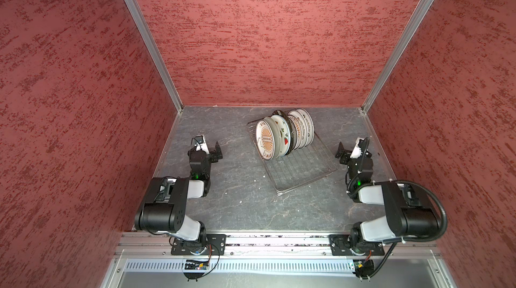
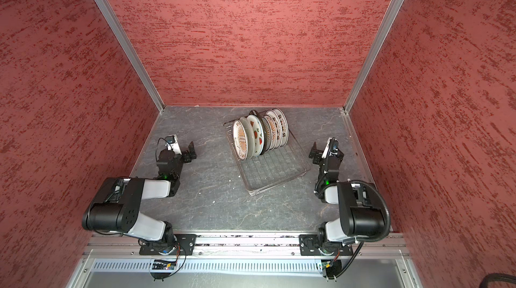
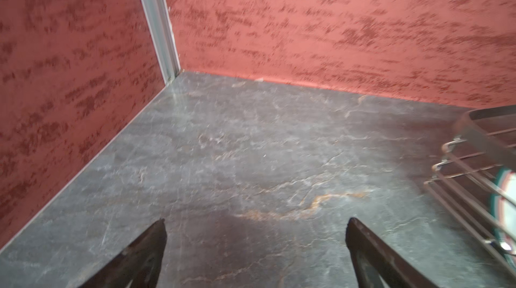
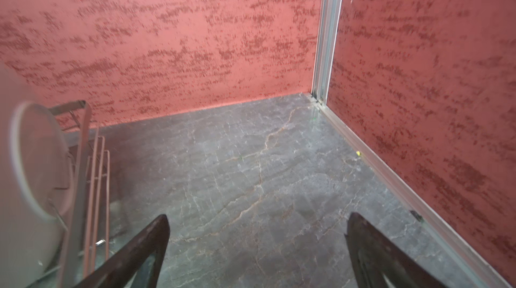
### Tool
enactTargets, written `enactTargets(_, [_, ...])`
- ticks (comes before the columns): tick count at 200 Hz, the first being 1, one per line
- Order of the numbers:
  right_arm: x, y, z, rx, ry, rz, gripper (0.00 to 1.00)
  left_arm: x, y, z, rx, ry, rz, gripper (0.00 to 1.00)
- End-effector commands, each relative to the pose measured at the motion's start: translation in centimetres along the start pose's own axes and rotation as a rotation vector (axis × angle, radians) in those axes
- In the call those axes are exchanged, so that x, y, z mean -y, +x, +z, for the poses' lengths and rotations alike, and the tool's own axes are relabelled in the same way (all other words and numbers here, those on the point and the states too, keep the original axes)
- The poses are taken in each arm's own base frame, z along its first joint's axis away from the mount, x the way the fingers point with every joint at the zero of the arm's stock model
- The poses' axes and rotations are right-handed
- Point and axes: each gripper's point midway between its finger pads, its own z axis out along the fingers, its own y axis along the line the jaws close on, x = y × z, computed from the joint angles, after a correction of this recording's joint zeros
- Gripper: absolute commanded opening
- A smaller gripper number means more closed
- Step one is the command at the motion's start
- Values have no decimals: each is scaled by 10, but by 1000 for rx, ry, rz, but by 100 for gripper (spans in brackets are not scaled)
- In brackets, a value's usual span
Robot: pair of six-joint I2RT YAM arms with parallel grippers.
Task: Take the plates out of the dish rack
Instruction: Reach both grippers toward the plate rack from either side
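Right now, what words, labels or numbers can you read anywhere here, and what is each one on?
No text is legible.
Front sunburst plate: lettering on its middle band and rim, too small to read.
Rear plates: dark rim marks, perhaps characters, too small to read.
Dish rack, walls, wrist views: no writing shows.

Three walls with a mottled red, rough-plaster look enclose the scene: a back wall [image 1: 268,35] across the upper centre, a left wall [image 1: 69,105] and a right wall [image 1: 460,133] filling the frame sides. Aluminium posts [image 1: 145,38] mark the corners. The bench [image 1: 237,211] is dark grey, veined like stone. A metal rail [image 1: 268,247] and a slotted strip [image 1: 279,266] run along the lower edge.
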Motion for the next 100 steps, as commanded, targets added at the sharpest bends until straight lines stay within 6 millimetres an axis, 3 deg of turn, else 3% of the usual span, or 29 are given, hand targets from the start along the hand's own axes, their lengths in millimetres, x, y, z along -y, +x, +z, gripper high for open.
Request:
enactTargets(1, [-8, -20, -3, 23, -34, -22, 99, 4, -22, -11, 26, -10, 56, 99])
enactTargets(24, [-7, -45, -14, 74, -30, 41, 99, 11, -52, -30, 80, 33, 20, 99])
enactTargets(42, [-3, -70, -26, 149, -23, 190, 99, 21, -78, -48, 145, 109, -37, 99])
enactTargets(68, [-1, -91, -41, 177, -40, 442, 99, 26, -117, -74, 243, 205, -326, 99])
enactTargets(81, [-11, -101, -46, 152, -99, 523, 99, 31, -128, -87, 236, 263, -426, 99])
enactTargets(92, [-32, -113, -56, 158, -228, 490, 99, 37, -136, -97, 224, 317, -511, 99])
enactTargets(100, [-46, -118, -64, 162, -317, 464, 99, 43, -132, -103, 183, 360, -552, 99])
